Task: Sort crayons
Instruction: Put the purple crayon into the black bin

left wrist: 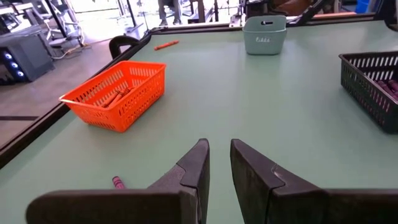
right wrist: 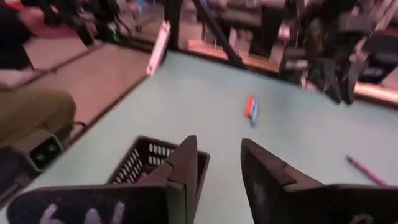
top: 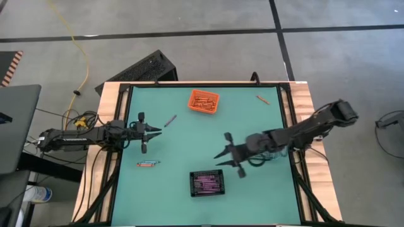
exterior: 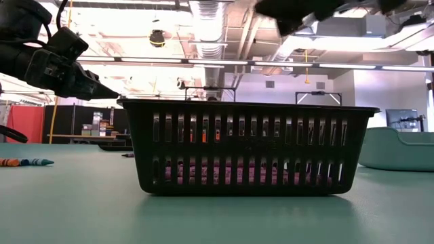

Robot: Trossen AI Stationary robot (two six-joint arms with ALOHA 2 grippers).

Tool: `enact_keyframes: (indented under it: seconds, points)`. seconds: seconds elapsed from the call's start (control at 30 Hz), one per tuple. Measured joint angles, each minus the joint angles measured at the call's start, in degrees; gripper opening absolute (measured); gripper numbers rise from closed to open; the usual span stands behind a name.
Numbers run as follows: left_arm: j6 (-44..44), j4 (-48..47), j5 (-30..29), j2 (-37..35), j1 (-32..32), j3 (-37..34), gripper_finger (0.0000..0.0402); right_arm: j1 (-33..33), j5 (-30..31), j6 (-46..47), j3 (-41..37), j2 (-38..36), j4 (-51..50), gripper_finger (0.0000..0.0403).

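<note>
The low view was mostly filled by the black bin (exterior: 248, 147), which hid the table (exterior: 74, 203) behind it; only slivers of purple showed through its slots, so the crayons inside could not be counted there. From above, that bin (top: 207, 183) near the front edge held a bed of purple crayons (top: 207, 183). The orange bin (top: 203, 101) at the far side held orange crayons (top: 202, 101), too small to tell apart. A pale teal bin (left wrist: 264, 34) showed in the left wrist view; in the high view the right arm covered it.

Loose crayons lay thin and paper-wrapped on the green table: a purple one (top: 170, 120) between the left end effector and the orange bin, an orange one (top: 262, 99) near the far right corner, and an orange and blue pair (top: 148, 164) lying side by side near the left edge.

The left end effector (top: 153, 132) hovered at the left side of the table, its fingers a narrow gap apart and holding nothing. The right end effector (top: 226, 149) hung just beyond the black bin's far right corner, fingers spread and empty; the right wrist view was blurred.
</note>
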Motion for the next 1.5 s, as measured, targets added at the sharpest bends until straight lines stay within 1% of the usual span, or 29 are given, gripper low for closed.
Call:
enact_keyframes:
  seconds: [0.1,0.27,0.4,0.47,0.53,0.6,0.7,0.77,0.87,0.97,1.03,1.17,1.23,1.33,1.4,1.5]
  points:
    - [0.0,0.0,0.0,0.0,0.0,0.0,0.0054,0.0,0.0,-0.2,-3.7,-2.7,3.5,0.0117]
    - [-1.0,0.0,0.1,0.0,0.0,0.0,0.0054,-2.6,0.0,-1.5,-4.1,-3.5,4.4,0.0117]
    - [-14.1,0.0,3.0,0.0,0.0,-0.1,0.0054,-5.4,0.0,1.0,-4.1,-3.4,4.2,0.0117]
    - [-18.5,-0.2,3.8,0.0,0.0,-0.1,0.0054,-6.3,0.0,1.8,-4.1,-3.4,4.2,0.0117]
    - [-25.0,-0.4,4.9,0.0,0.0,-0.1,0.0054,-6.9,0.1,1.8,-4.1,-3.4,4.3,0.0117]
    - [-30.6,-0.4,4.6,0.0,0.0,-0.1,0.0054,-7.6,0.0,1.6,-4.1,-3.4,4.7,0.0117]
    - [-33.7,0.1,3.6,0.0,0.0,-0.1,0.0054,-7.7,0.0,-0.2,-4.1,-3.4,5.0,0.0117]
    - [-34.5,1.3,1.4,0.0,0.0,0.1,0.0052,-7.6,0.1,-1.4,-4.1,-3.4,4.8,0.0117]
    - [-33.8,1.4,-2.1,1.2,0.1,2.4,0.0043,-6.8,0.1,-2.9,-4.1,-3.4,4.0,0.0117]
    - [-33.2,0.3,-3.3,4.4,0.1,6.0,0.0030,-5.5,0.1,-4.0,-4.1,-3.0,4.2,0.0117]
    - [-33.1,-2.4,-4.4,7.5,0.0,9.7,0.0021,-4.4,0.1,-4.1,-4.2,-2.6,4.4,0.0117]
    - [-32.4,-12.6,-8.1,15.1,0.0,18.6,0.0006,-1.6,0.4,-4.5,-4.2,-1.7,4.6,0.0117]
    - [-32.2,-16.8,-10.8,19.5,0.0,22.5,0.0003,0.0,2.4,-4.9,-4.3,-1.0,4.3,0.0117]
    - [-32.2,-20.1,-13.6,25.7,0.1,26.6,0.0004,2.1,7.4,-5.5,-4.2,0.4,4.6,0.0117]
    - [-32.2,-20.7,-13.7,29.6,0.4,28.0,0.0009,2.9,9.4,-6.6,-4.2,2.1,6.6,0.0117]
    - [-32.2,-21.0,-12.4,34.9,2.0,29.7,0.0030,3.0,10.4,-9.5,-4.3,3.7,8.6,0.0117]
